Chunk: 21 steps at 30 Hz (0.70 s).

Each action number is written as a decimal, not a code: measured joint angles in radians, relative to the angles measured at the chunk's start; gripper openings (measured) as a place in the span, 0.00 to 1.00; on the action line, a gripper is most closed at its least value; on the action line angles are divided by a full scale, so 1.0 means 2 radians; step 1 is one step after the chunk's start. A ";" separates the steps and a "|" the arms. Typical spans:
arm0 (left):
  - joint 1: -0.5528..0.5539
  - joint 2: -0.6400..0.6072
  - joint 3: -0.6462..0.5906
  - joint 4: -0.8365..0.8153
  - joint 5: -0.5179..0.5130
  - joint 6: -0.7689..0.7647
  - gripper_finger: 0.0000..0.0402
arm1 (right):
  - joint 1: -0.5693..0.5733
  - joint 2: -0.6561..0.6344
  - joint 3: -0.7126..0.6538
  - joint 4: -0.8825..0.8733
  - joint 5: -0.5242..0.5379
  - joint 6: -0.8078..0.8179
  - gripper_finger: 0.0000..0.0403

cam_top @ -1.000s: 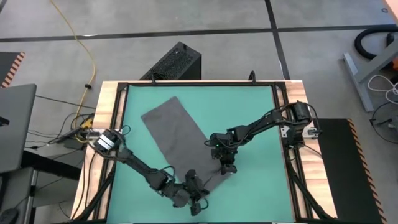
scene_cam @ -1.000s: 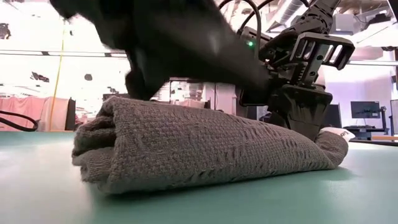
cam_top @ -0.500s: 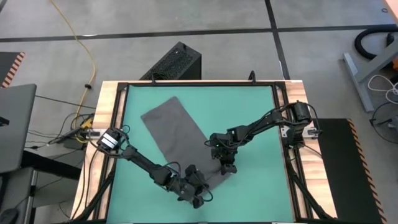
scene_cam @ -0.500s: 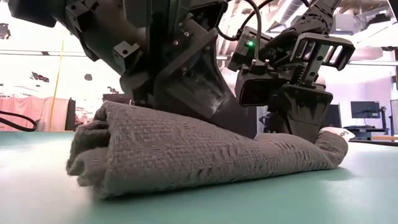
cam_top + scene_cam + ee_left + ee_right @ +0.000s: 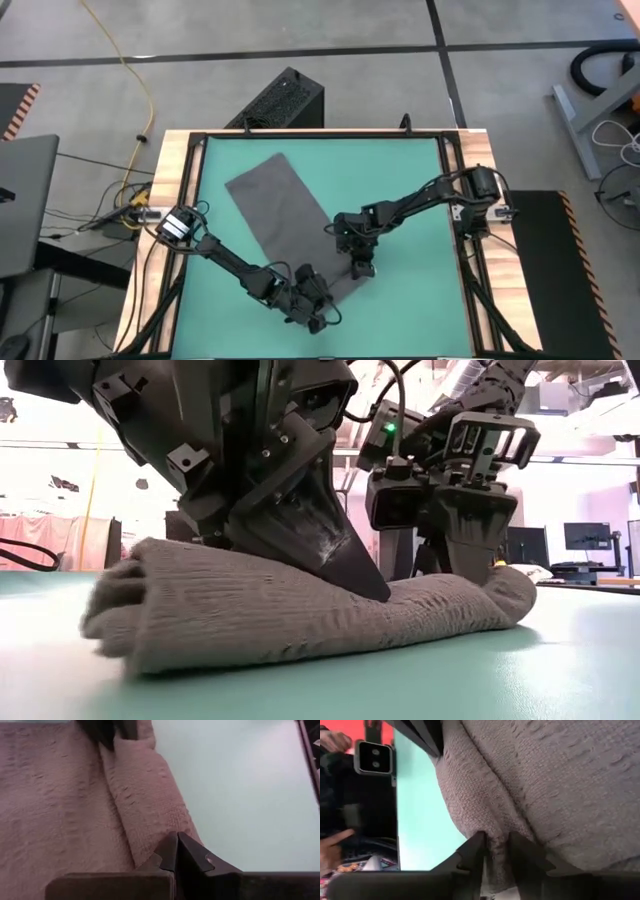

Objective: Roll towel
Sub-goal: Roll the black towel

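The dark grey towel (image 5: 280,215) lies slantwise on the teal mat (image 5: 400,190). Its far part is flat and its near end is rolled into a thick roll (image 5: 300,610) that rests on the mat. My left gripper (image 5: 315,302) is shut and sits on the roll's near-left part; it also shows in the low view (image 5: 365,585). My right gripper (image 5: 362,266) is at the roll's right end, partly open around cloth; it shows in the low view too (image 5: 475,560). My left gripper presses its shut fingertips (image 5: 177,851) on the roll's top (image 5: 330,585), slanting down from the near left. The roll lies on the mat under them. My right gripper has a fold of the towel (image 5: 495,845) at the roll's right end between its two fingers, pointing down from above. That end (image 5: 500,595) stays on the mat.
The mat is bordered by a black frame and wooden table edges (image 5: 170,200). A black box (image 5: 280,100) stands on the floor beyond the far edge. Bare mat lies to the right of the towel (image 5: 410,220) and along the far side.
My left gripper has moved slightly toward the far edge and come down on the roll. My right gripper has hardly moved. The roll has turned a little further toward the flat part of the towel.
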 joint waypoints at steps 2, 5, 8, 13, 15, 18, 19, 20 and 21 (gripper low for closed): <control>0.000 0.000 0.000 -0.004 -0.005 -0.002 0.00 | -0.002 -0.011 0.005 -0.029 0.003 -0.010 0.35; -0.001 0.000 -0.015 0.013 -0.011 -0.008 0.00 | -0.008 -0.036 0.008 -0.062 0.011 -0.022 0.41; -0.001 0.000 -0.052 0.080 -0.007 -0.019 0.00 | -0.014 -0.067 0.007 -0.073 0.023 -0.026 0.46; -0.001 0.000 -0.105 0.157 -0.007 -0.048 0.00 | -0.014 -0.117 0.008 -0.075 0.028 -0.068 0.50; -0.001 0.000 -0.116 0.179 -0.009 -0.047 0.00 | -0.001 -0.135 0.006 -0.074 0.038 -0.099 0.50; 0.001 -0.001 -0.121 0.180 -0.008 -0.055 0.00 | 0.055 -0.151 -0.003 -0.073 0.119 -0.159 0.50; 0.002 -0.001 -0.121 0.179 -0.008 -0.056 0.00 | 0.078 -0.151 -0.006 -0.069 0.154 -0.174 0.50; 0.004 -0.001 -0.121 0.179 -0.007 -0.057 0.00 | 0.100 -0.148 -0.010 -0.061 0.191 -0.187 0.49; 0.005 -0.001 -0.121 0.178 -0.005 -0.056 0.00 | 0.122 -0.144 -0.013 -0.055 0.221 -0.201 0.49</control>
